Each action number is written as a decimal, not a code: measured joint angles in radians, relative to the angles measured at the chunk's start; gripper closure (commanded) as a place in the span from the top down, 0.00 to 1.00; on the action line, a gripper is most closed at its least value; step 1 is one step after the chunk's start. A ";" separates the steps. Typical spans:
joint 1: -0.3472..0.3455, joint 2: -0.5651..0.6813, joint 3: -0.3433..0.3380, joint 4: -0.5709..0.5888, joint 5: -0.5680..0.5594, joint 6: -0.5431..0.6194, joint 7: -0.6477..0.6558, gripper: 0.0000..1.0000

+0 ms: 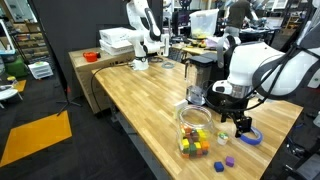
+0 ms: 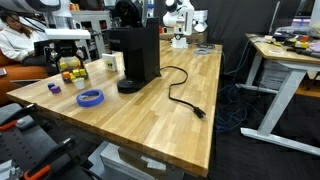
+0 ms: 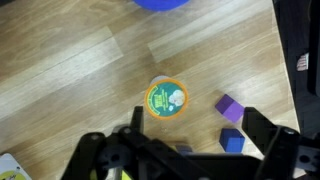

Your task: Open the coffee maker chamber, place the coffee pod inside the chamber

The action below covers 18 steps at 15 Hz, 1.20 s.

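The coffee pod (image 3: 166, 98), round with an orange rim and a green lid, lies flat on the wooden table in the wrist view. My gripper (image 3: 197, 112) is open and empty above the table. The pod sits just inside its left fingertip and slightly ahead of the tips. In an exterior view the gripper (image 1: 243, 124) hangs low over the table, in front of the black coffee machine (image 1: 203, 70). The coffee maker chamber (image 2: 131, 36) is the black top head of the machine, and it looks raised open. I can make out the pod in both exterior views.
A purple cube (image 3: 230, 107) and a blue cube (image 3: 232, 141) lie near the right finger. A blue tape ring (image 1: 250, 136) lies beside the gripper. A clear jar of coloured cubes (image 1: 194, 131) stands nearby. The machine's black cable (image 2: 182, 96) trails across the table.
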 measured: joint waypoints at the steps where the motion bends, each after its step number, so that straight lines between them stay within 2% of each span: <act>1: 0.000 0.000 0.000 0.000 0.000 0.000 0.000 1.00; 8: -0.025 0.014 0.032 0.007 -0.003 0.000 0.000 1.00; 18: -0.076 0.122 0.047 0.057 -0.012 0.000 -0.001 1.00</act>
